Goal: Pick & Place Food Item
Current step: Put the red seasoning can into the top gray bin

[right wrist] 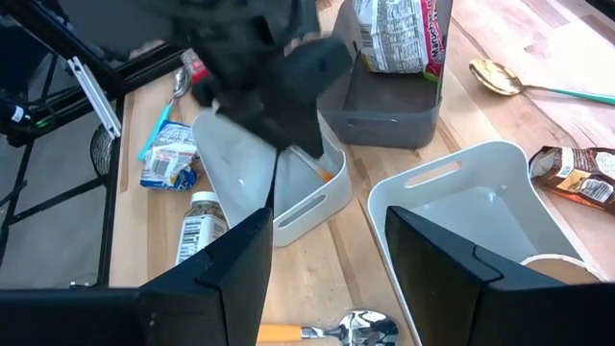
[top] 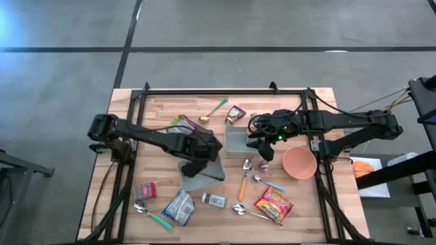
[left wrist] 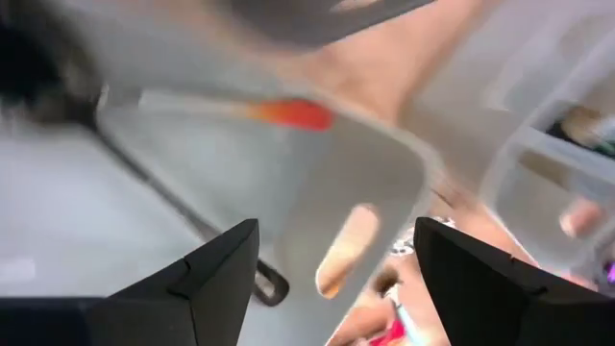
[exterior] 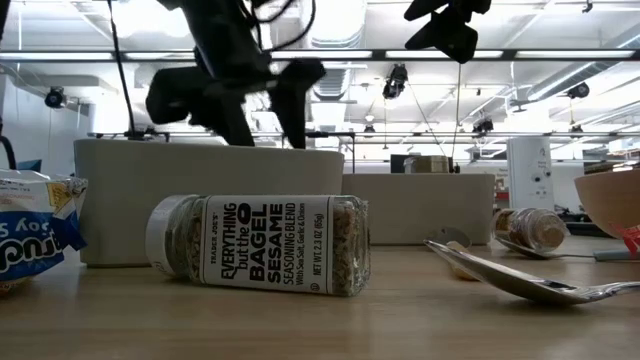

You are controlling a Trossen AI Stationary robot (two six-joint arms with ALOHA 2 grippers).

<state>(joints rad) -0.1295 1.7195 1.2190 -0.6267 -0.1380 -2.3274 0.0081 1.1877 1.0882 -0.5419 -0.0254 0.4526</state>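
Over the white bin, left hand open, its contents mostly hidden; right hand open, idle

Matt wood table, glossy metal spoon.

The left gripper is covering much of the white bin — its contents are blurring in the left wrist view, an orange-tipped thing staying unidentifiable.

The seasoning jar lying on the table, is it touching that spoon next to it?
Apart. The low view shows bare wood between the seasoning jar and the spoon; the high view also shows the jar clear of the nearest spoon.
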